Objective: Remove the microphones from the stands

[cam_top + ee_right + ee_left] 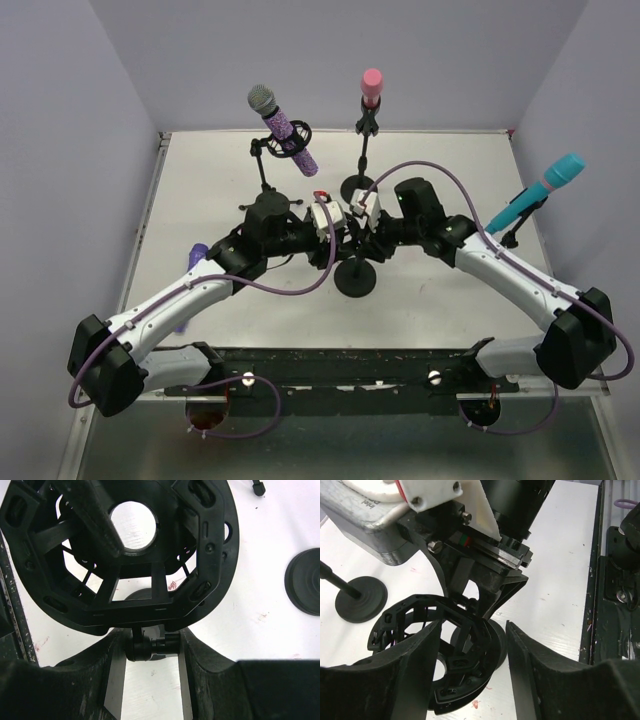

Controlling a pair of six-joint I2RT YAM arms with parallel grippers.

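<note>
Stand's mount knob (pixel 152 648) sits inside R gripper (pixel 151 642) (pinched).

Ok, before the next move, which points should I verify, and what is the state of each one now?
1. Right claw clamps the pivot joint under the shock mount: ok.
2. Left claw fingers apart, with the mount's edge between them: ok.
3. Microphone seated in this mount: not ok, the ring looks empty and the table shows through it.
4. Round base resting on the table: ok.
5. Purple object beside the left arm is the removed microphone: cannot tell.
</note>
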